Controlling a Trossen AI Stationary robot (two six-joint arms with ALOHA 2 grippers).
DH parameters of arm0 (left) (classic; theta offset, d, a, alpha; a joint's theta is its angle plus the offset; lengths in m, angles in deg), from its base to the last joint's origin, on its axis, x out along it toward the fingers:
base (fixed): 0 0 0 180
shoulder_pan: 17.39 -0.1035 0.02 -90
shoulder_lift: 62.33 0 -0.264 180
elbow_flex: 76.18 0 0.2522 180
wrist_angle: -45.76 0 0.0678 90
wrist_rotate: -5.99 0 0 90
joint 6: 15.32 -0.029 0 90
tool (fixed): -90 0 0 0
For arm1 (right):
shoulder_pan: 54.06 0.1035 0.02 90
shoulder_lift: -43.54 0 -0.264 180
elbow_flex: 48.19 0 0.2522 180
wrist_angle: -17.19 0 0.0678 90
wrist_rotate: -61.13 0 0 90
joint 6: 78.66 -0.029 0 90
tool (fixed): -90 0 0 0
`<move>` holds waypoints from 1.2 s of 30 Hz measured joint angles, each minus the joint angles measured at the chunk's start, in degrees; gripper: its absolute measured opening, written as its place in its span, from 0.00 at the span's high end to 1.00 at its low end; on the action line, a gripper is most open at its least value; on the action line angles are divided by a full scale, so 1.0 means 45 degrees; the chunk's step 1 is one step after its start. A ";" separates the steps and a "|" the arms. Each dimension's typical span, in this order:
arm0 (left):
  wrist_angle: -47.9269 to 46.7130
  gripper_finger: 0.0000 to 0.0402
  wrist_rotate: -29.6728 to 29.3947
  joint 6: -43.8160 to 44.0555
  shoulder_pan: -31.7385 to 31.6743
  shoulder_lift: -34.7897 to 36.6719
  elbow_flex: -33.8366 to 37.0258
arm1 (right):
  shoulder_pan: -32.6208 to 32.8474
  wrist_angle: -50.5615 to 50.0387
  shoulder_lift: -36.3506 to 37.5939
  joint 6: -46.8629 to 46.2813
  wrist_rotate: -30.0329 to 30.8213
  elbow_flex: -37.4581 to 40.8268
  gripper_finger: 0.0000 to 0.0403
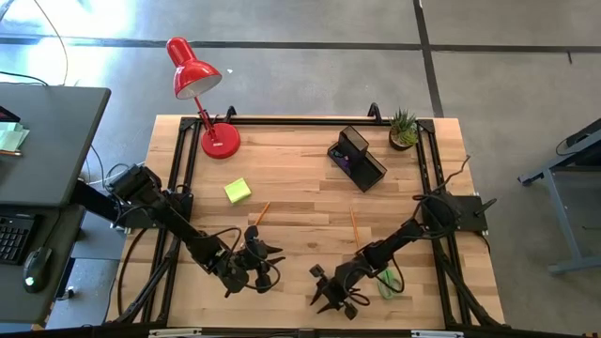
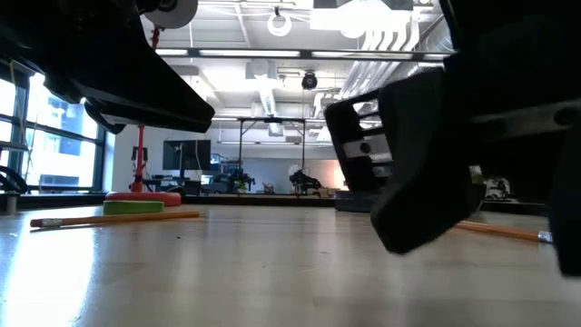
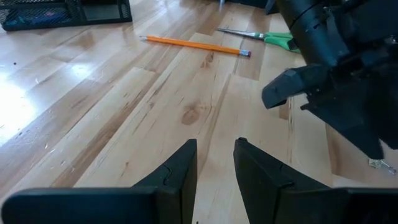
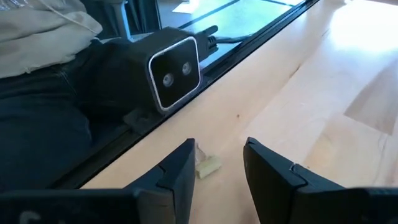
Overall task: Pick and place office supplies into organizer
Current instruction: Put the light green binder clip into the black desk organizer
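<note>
Both arms low over the near edge of the table, well short of the work. Left gripper point(image 3: 214, 165) parted a little, nothing between the fingers, aimed across bare wood toward a pencil point(image 3: 194, 45) and the scissors point(image 3: 267, 38) beyond it. Right gripper point(image 4: 217, 168) likewise a little apart and empty, turned toward the table's front edge, where a small camera point(image 4: 174, 70) sits on the rail — a pale scrap of something on the wood just ahead, too small to name.

Organizer point(image 1: 358, 158) at the far side beside the plant point(image 1: 404, 130), marker seemingly already inside. Sticky notes point(image 1: 238, 191) and a second pencil point(image 1: 262, 213) loose mid-table; lamp point(image 1: 202, 94) at the far left corner.

Right arm moving, left still. Right arm lying across the scissors — a probable obstruction for any left-hand reach.
</note>
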 joint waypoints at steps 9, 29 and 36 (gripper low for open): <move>-0.0005 0.77 0.0313 0.0010 0.0005 0.0005 0.0000 | -0.0374 -0.1078 -0.1377 -0.0325 -0.2505 -0.1846 0.68; -0.0029 0.77 0.0330 0.0005 0.0005 0.0005 0.0000 | -0.0427 -0.1580 -0.1309 -0.0112 -0.2493 -0.1791 0.68; -0.0029 0.77 0.0330 0.0005 0.0005 0.0005 0.0000 | -0.0431 -0.1465 -0.1309 0.0238 -0.2234 -0.1769 0.69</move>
